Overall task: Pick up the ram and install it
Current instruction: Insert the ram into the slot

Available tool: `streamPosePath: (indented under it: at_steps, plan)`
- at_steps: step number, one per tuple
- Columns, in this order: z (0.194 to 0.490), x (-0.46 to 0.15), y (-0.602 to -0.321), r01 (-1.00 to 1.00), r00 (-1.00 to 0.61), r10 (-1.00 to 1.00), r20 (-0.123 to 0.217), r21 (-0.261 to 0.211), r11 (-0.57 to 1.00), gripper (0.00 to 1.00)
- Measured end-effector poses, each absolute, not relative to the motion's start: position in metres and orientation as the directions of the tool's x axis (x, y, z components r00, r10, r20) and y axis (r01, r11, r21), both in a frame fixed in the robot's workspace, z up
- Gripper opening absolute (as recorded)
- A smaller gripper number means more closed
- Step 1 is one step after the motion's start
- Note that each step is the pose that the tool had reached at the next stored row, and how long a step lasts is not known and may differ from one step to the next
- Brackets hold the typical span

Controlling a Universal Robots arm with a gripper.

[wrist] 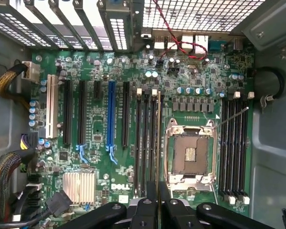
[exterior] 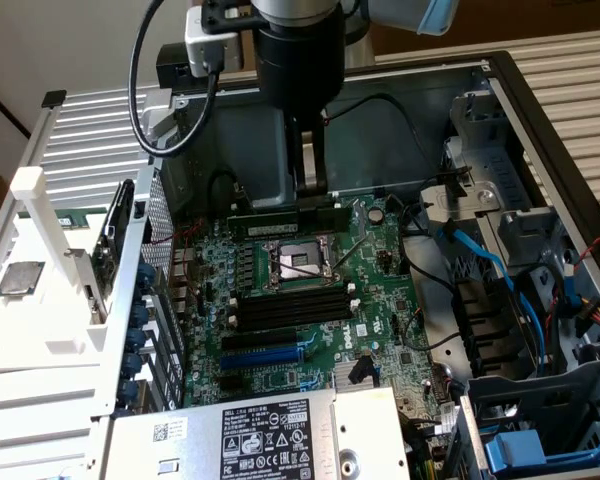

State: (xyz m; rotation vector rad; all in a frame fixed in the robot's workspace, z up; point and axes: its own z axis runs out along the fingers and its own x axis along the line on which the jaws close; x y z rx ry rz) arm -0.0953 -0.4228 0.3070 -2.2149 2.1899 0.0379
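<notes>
Smooth dull grey sheet-metal case (wrist: 271, 157), semi-gloss green motherboard (wrist: 190, 71), matt black plastic slots (wrist: 234, 148), bright bare-metal socket frame (wrist: 171, 152), ribbed silver metal heatsink (wrist: 78, 186), matt black gripper (wrist: 157, 191), matt green ram (exterior: 270, 219).

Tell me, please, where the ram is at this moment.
The ram is clamped in the gripper, held over the motherboard; in the exterior view it appears just beyond the CPU socket, near the middle.

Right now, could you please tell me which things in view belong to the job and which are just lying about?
Job: ram, gripped in the end effector; memory slots beside the empty processor socket.
Lying about: silver processor chip on the white tray; power supply; blue cables.
</notes>
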Motion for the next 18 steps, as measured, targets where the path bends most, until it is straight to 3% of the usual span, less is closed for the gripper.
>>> streamPosePath:
  at_steps: [18]
  plan:
    - [0.274, -0.096, -0.436, -1.0, -0.005, -0.999, -0.046, -0.002, 0.005, 0.13]
